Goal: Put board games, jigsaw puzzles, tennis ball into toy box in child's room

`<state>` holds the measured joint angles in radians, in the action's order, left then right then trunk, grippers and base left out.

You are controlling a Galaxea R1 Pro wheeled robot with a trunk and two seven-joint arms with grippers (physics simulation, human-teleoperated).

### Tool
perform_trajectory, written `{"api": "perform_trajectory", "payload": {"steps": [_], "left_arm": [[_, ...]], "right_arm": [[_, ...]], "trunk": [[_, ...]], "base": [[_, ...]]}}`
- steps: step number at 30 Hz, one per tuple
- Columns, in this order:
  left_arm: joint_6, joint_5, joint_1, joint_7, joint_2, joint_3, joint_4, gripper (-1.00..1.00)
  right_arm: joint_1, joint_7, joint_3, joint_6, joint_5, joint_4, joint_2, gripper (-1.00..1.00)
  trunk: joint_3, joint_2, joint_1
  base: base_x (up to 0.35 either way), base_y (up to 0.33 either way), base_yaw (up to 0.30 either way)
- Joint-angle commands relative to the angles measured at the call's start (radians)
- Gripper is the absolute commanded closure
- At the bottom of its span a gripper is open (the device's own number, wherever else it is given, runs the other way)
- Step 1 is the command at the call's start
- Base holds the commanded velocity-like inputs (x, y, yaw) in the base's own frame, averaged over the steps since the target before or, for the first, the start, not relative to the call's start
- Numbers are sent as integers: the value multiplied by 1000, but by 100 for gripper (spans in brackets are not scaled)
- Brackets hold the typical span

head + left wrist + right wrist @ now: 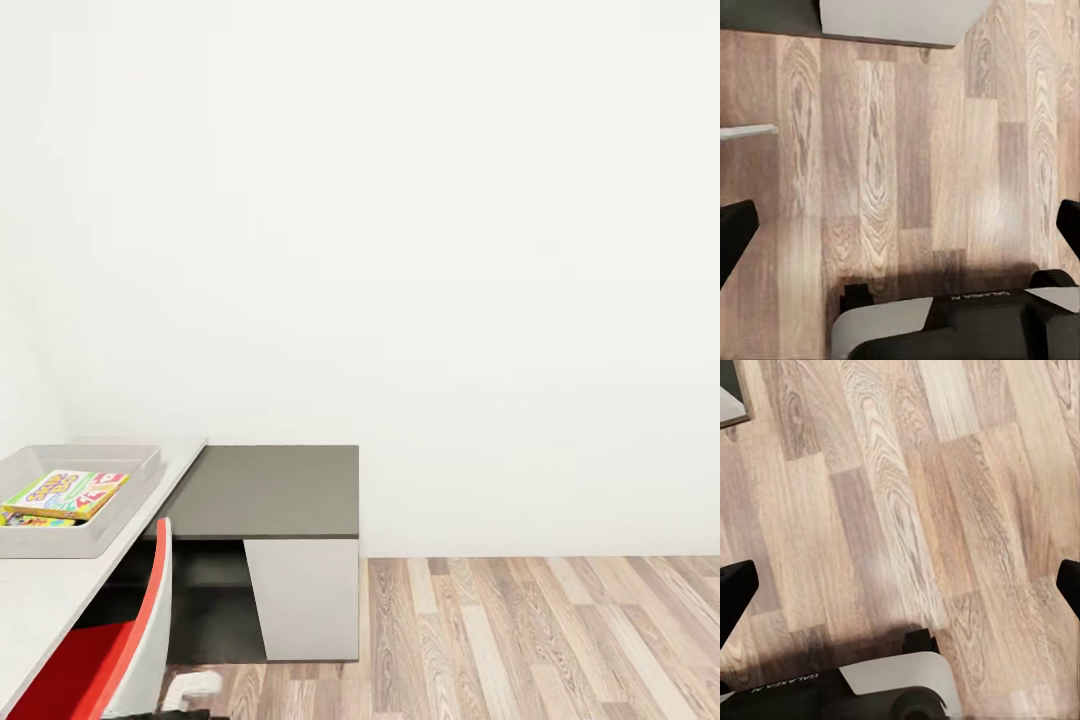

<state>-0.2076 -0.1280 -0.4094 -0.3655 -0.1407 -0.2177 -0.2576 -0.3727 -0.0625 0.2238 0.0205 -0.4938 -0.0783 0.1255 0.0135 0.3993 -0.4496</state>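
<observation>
The grey toy box (125, 497) stands on the light-grey table (40, 600) at the head view's left edge. Inside it lies a yellow-red-green board game (65, 493), flat, on top of another colourful flat thing (35, 520) that I cannot identify. In the left wrist view my left gripper (900, 229) is open, its black fingertips (735, 232) wide apart over bare wood floor. My right gripper (900, 585) is open the same way above the floor, with nothing between its fingers. The bed, the tennis ball and the jigsaw puzzles are out of view.
A lower dark-grey counter (270, 490) joins the table's far end against the white wall. A red and grey chair (110, 650) is tucked at the table's near side. Wood-plank floor (550, 640) stretches away to the right. My base (967, 322) shows under both wrists.
</observation>
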Motion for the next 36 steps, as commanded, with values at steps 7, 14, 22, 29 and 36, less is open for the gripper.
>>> {"api": "perform_trajectory", "payload": {"steps": [7,14,22,29,36], "left_arm": [[194,-14,28,202,2,-12,212,-100],[242,-15,130,281,2,-12,242,-100],[247,-15,200,336,3,-12,246,-100],[248,-11,225,454,5,-12,248,-100],[249,-6,248,486,10,-13,248,-100]], "right_arm": [[71,-1,8,3,-12,1,4,-100],[159,46,6,4,-14,1,13,-100],[239,115,7,5,-13,0,17,-100],[253,125,9,5,-12,1,15,-100],[271,129,9,5,-13,11,11,-100]], "trunk": [[0,1,0],[0,1,0],[0,1,0],[0,1,0],[0,1,0]], "base": [[0,0,0],[0,0,0],[0,0,0],[0,0,0],[0,0,0]]}}
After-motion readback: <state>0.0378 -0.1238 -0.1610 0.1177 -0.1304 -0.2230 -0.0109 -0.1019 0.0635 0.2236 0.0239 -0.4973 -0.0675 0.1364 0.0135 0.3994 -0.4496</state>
